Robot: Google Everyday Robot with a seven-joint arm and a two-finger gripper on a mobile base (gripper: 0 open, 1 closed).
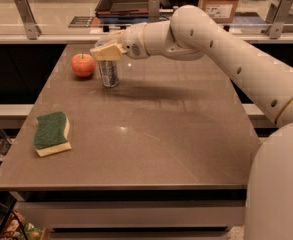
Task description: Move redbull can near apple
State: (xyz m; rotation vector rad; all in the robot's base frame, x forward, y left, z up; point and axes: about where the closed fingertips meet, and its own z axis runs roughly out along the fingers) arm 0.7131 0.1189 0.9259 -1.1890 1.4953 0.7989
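Observation:
The redbull can [109, 74] stands upright on the brown table [156, 129], towards its far left. The red-orange apple [83, 65] sits just left of the can, a small gap apart. My gripper [107, 49] is at the can's top and covers it, with the white arm reaching in from the right. The can's base rests on the table.
A green-and-yellow sponge [51, 133] lies near the table's front left edge. A glass rail with metal brackets [26, 17] runs behind the table, with a tray [128, 1] and a cardboard box [220, 3] beyond it. The robot's body [278, 184] fills the lower right.

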